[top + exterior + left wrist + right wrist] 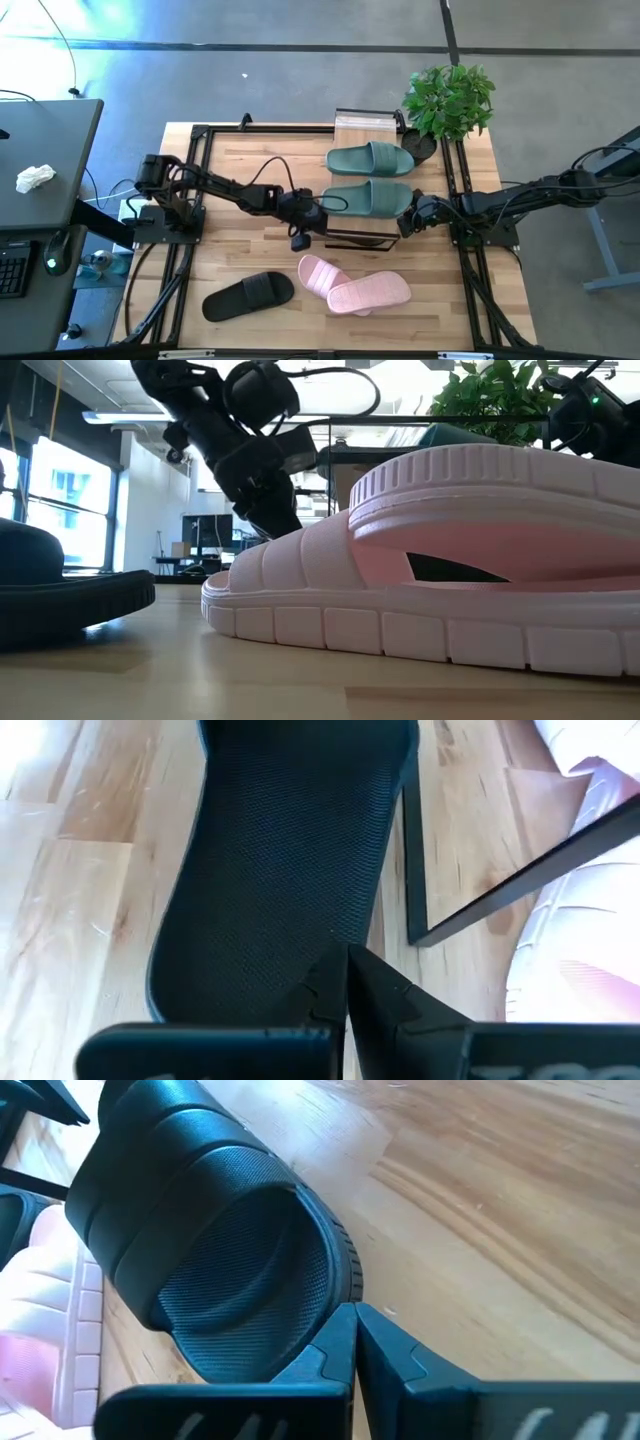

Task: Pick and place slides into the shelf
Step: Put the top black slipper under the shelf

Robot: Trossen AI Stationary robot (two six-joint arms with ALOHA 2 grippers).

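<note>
At the front of the shelf (pixel 365 124), one black slide (pixel 230 1280) lies low between the two arms. The step in hand seems to be settling it into the lower level. The left gripper (pixel 346 965) and the right gripper (pixel 353 1320) are both fully closed and hold nothing, with their tips at the slide's edges. The green slides (pixel 370 160) rest on top. The second black slide (pixel 248 295) and the pink slides (pixel 368 293) wait on the surface (pixel 240 160). The next move probably needs a gripper to draw away, open and take one of these.
</note>
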